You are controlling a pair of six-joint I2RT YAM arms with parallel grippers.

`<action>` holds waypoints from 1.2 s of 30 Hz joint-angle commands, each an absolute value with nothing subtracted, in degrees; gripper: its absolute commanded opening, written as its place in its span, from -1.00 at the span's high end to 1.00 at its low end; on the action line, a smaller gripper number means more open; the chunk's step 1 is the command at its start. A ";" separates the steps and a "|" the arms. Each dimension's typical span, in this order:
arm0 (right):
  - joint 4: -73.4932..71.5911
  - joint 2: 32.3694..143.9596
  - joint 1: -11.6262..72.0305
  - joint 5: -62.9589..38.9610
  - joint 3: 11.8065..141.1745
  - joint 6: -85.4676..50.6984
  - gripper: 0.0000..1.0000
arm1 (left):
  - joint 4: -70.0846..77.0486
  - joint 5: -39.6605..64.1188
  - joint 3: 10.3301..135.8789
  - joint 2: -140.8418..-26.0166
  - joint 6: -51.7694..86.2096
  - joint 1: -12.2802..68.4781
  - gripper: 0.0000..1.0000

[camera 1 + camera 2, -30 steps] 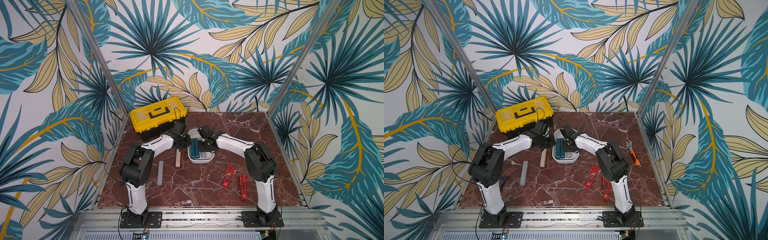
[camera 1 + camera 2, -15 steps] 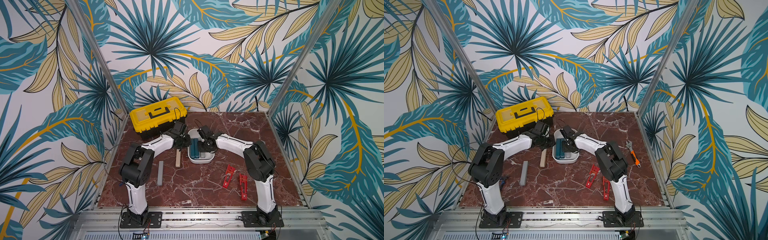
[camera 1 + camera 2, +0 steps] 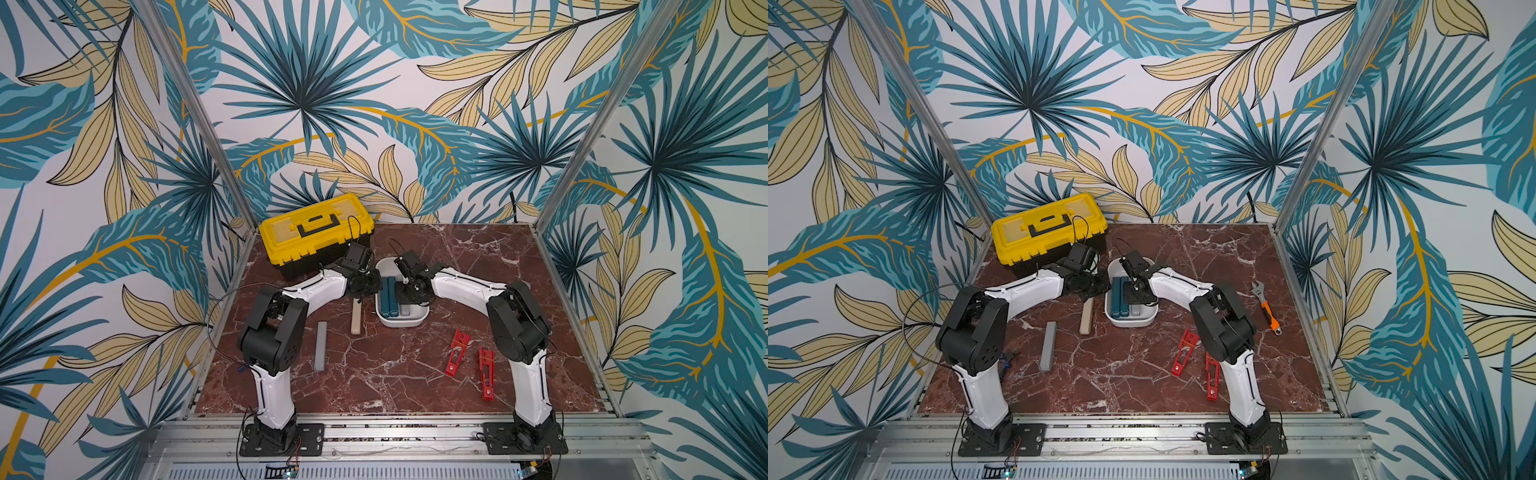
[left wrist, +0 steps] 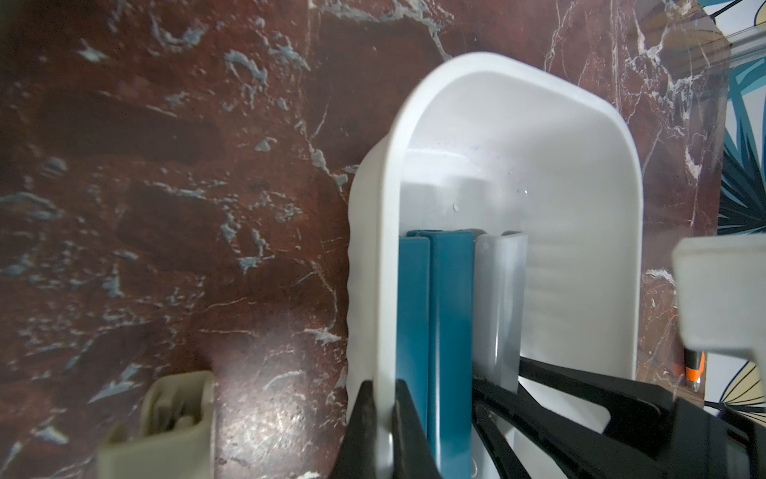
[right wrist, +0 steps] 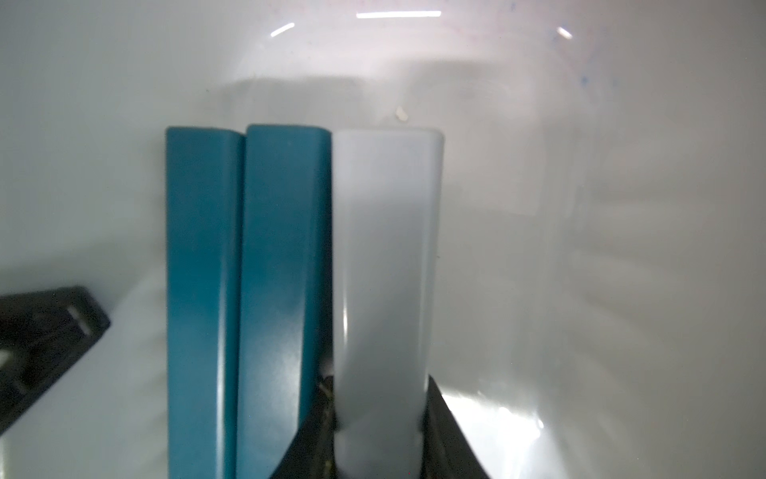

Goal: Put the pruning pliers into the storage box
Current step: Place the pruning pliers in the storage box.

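Nothing has shifted since a second ago: both arms keep their poses over the tabletop (image 3: 374,386). The left gripper (image 4: 383,390) is clenched on the box (image 3: 405,322) wall; the right gripper (image 5: 379,400) grasps a grey piece (image 5: 385,249) inside it, two teal pieces (image 5: 203,290) just beside. Only the wrist views show these grips; a top view shows the wrench (image 3: 1266,305), well apart from the right gripper.

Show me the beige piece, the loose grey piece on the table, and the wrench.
beige piece (image 3: 355,321): in a top view, on its middle.
loose grey piece (image 3: 320,347): in a top view, on its middle.
wrench (image 3: 1269,312): in a top view, on its orange handle.
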State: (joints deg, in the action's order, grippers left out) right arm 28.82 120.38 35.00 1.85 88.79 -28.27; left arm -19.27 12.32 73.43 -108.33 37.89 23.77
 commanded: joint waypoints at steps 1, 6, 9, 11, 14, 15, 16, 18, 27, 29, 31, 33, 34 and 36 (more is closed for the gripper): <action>28.92 121.37 34.94 1.85 89.40 -28.80 0.44 | -18.90 13.18 72.53 -106.88 37.62 23.47 1.00; 28.78 120.64 34.97 1.68 89.21 -28.72 0.30 | -18.66 13.44 72.59 -106.96 37.74 23.48 1.00; 28.57 119.94 34.98 1.67 88.88 -28.65 0.25 | -18.58 13.49 72.73 -107.00 37.79 23.52 1.00; 28.50 119.65 34.98 1.67 88.86 -28.52 0.21 | -18.73 13.48 72.75 -106.96 37.71 23.53 1.00; 28.56 119.43 34.98 1.67 88.77 -28.59 0.20 | -18.72 13.54 72.65 -106.87 37.72 23.55 1.00; 28.61 119.35 35.00 1.67 88.78 -28.70 0.20 | -18.75 13.53 72.68 -106.87 37.71 23.53 1.00; 28.62 119.14 35.07 1.68 88.77 -28.63 0.20 | -18.75 13.53 72.65 -106.90 37.75 23.48 1.00; 28.78 118.53 35.09 1.97 88.68 -28.50 0.19 | -18.75 13.49 72.60 -106.92 37.78 23.48 1.00; 28.60 115.32 35.16 2.82 87.85 -27.82 0.18 | -18.90 13.50 72.61 -106.79 37.72 23.52 1.00; 28.59 114.92 35.15 2.82 87.89 -27.69 0.18 | -18.90 13.51 72.62 -106.79 37.80 23.52 1.00; 29.10 114.67 35.10 2.89 88.15 -27.60 0.18 | -18.89 13.37 72.77 -106.87 37.87 23.52 1.00; 29.43 114.27 35.14 3.10 87.99 -27.64 0.18 | -18.97 13.45 72.98 -106.88 37.79 23.47 1.00; 29.66 113.83 35.13 3.15 87.89 -27.67 0.18 | -19.03 13.34 73.05 -106.88 37.77 23.46 1.00; 30.01 112.76 35.11 3.50 87.43 -27.55 0.17 | -19.08 13.27 73.21 -106.88 37.72 23.47 1.00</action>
